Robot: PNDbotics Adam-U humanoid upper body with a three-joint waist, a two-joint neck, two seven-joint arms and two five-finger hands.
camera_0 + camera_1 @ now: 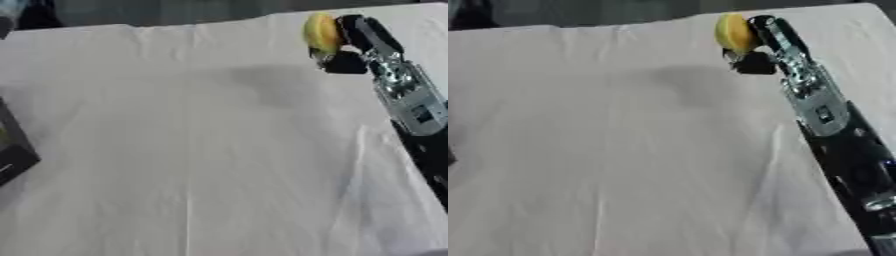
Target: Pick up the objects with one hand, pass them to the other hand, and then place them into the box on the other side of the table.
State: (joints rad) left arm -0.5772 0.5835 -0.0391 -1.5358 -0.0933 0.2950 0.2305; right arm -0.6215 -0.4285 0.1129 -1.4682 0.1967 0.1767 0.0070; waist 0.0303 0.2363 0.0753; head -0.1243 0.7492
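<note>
Up at the far end of the counter (pixel 201 165), which is draped in a white cloth, the robot's right hand (pixel 354 45) has its black fingers (pixel 346 62) curled round one yellow fruit (pixel 320 32). It looks like a lemon or a small banana, though I cannot say which. That is the only fruit I can count anywhere on the cloth.

The fruit sits against the hand on the side facing away from the arm, with the upper fingers behind it and a lower one tucked just beneath it. It looks lifted clear of the cloth, and a soft grey shadow (pixel 271 82) lies on the white fabric below and beside the hand, towards the middle of the counter.

One arm (pixel 824 115) shows, silver near the wrist and black further back, running from the hand down to the near right corner of the counter. The left hand shows in neither view.

One dark box (pixel 10 150) is cut off at the left edge, well apart from the hand and nearer to me than the fruit. I can see only a corner of it, with something pale on its side.
</note>
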